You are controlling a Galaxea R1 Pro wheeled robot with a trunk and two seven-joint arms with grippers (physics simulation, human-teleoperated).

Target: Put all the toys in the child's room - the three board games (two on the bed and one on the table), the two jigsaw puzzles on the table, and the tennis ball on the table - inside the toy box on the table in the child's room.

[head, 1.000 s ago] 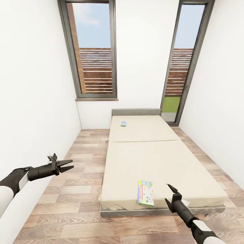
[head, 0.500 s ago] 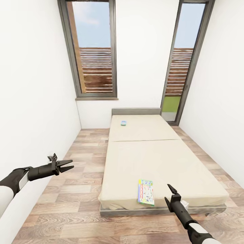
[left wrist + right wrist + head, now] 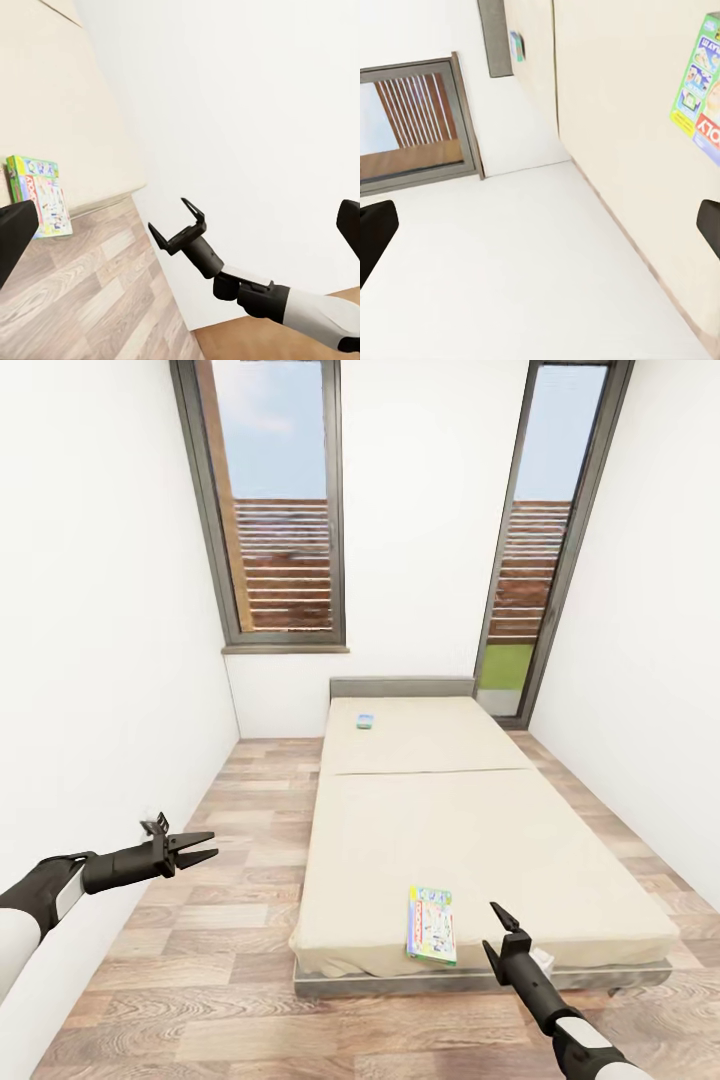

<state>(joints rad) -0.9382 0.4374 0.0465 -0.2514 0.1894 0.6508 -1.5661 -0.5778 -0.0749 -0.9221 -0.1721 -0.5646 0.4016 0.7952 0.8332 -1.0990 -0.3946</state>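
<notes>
Lying far up the bed (image 3: pixel 480 840), a small blue box (image 3: pixel 365 723) blurs.

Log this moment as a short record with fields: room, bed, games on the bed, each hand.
room: white walls, wood-plank floor, two tall grey-framed windows
bed: low, beige mattress, grey headboard at the far end
near game: white-green box, flat on the mattress by the foot edge
far game: small blue box, near the headboard
left hand: open, empty, over the floor beside the bed
right hand: open, empty, at the bed's foot, right of the near game
</notes>
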